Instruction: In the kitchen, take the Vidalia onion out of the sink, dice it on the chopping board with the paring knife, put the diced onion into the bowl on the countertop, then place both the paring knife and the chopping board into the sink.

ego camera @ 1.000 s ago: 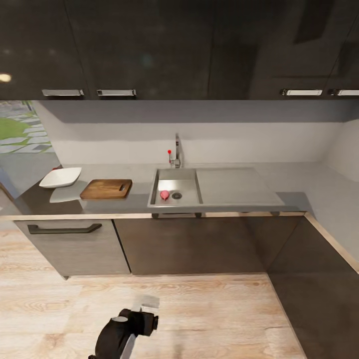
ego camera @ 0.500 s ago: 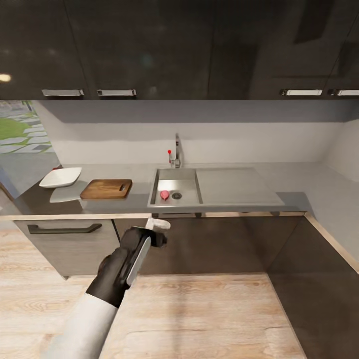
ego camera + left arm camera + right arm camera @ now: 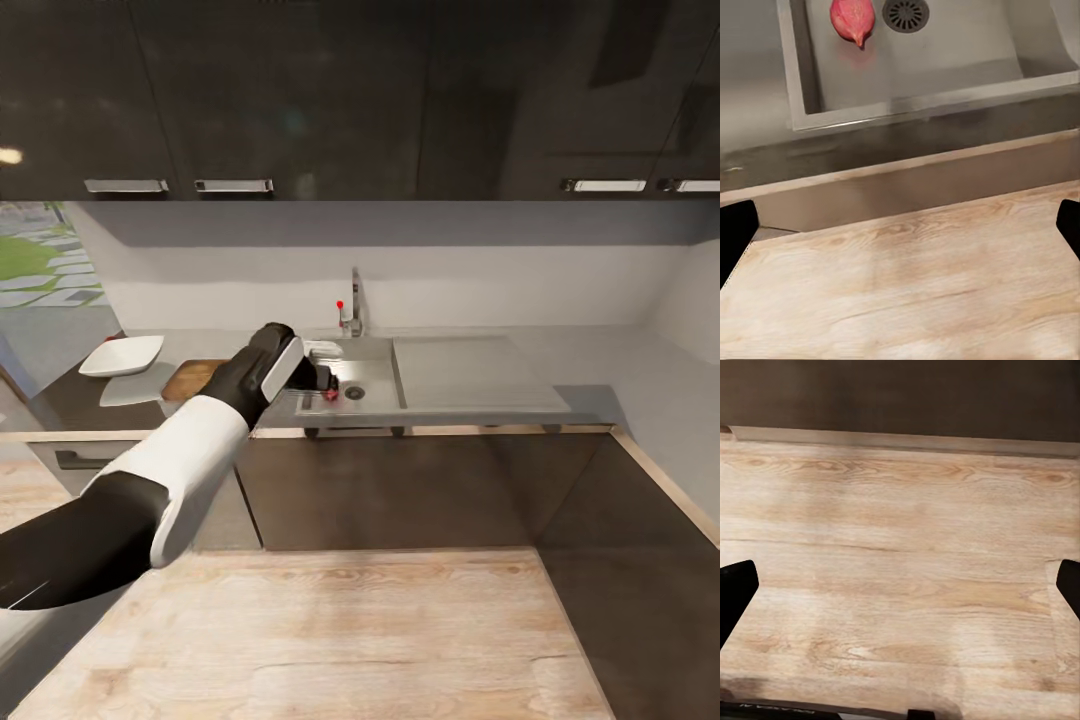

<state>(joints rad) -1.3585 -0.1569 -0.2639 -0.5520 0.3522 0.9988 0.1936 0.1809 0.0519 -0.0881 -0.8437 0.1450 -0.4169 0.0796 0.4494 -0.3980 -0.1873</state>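
The reddish Vidalia onion (image 3: pixel 852 19) lies in the grey sink (image 3: pixel 372 352) beside the round drain (image 3: pixel 905 13); in the head view the onion (image 3: pixel 331 396) peeks out under my hand. My left gripper (image 3: pixel 324 366) hovers over the sink's front left corner and stands open, empty, its fingertips (image 3: pixel 735 234) wide apart. The brown chopping board (image 3: pixel 188 377) is partly covered by my left forearm. The white square bowl (image 3: pixel 122 355) sits left of it on the countertop (image 3: pixel 620 375). The paring knife is hidden. My right gripper (image 3: pixel 900 585) is open over the plank floor.
A chrome tap (image 3: pixel 355 298) with a red knob (image 3: pixel 340 304) stands behind the basin, the drainboard (image 3: pixel 470 370) to its right. Dark upper cabinets (image 3: pixel 300 100) hang overhead. Lower cabinets (image 3: pixel 400 490) front the counter, which turns a corner at the right.
My left arm has swung up from low over the floor to the sink's front left corner, now covering part of the chopping board. The onion, board and bowl have not moved.
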